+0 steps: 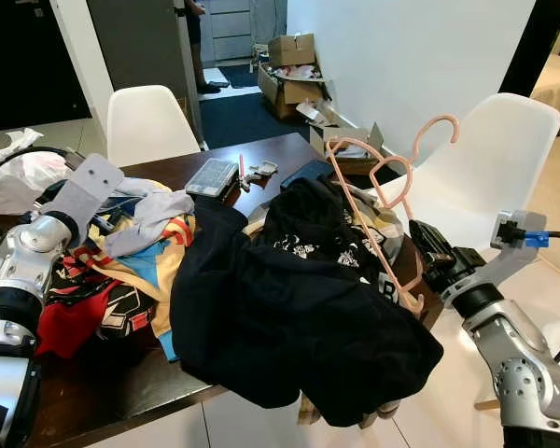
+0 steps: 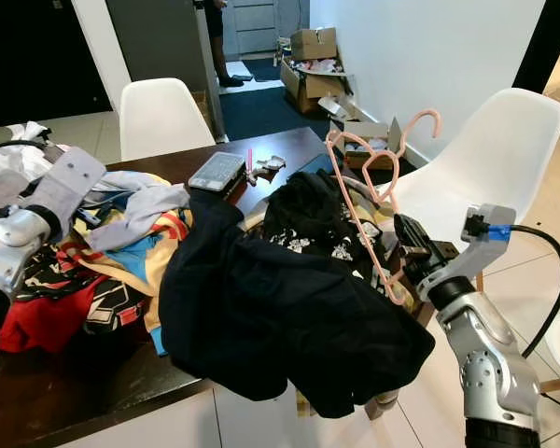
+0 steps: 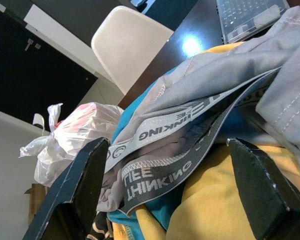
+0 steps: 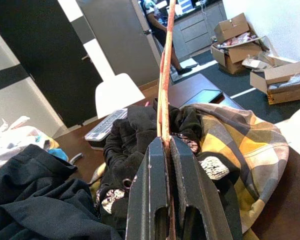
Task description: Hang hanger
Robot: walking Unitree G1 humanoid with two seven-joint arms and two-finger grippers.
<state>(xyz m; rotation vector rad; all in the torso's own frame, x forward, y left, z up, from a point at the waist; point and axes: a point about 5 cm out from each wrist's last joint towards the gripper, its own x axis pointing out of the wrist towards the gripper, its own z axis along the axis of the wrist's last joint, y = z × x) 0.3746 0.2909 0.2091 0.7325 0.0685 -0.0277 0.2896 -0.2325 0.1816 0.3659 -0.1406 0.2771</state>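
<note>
A pink hanger [image 1: 378, 201] stands upright over the right end of the dark table [image 1: 261, 159], its hook [image 1: 437, 131] up in the air. My right gripper [image 1: 420, 247] is shut on the hanger's sloping shoulder; in the right wrist view the hanger [image 4: 164, 75] rises from between the fingers [image 4: 152, 195]. A black garment [image 1: 289, 308] lies draped over the table's front edge, just left of the hanger. My left gripper [image 3: 165, 190] is open over a pile of clothes [image 1: 140, 233] at the table's left end, with a grey waistband [image 3: 190, 145] between its fingers.
White chairs stand behind the table [image 1: 149, 121] and at its right [image 1: 485, 159]. A keyboard-like device [image 1: 213, 175] and small items lie on the table's far side. Cardboard boxes [image 1: 294, 70] sit by the wall. A white plastic bag [image 1: 19, 177] lies far left. A person [image 4: 157, 20] stands in the background.
</note>
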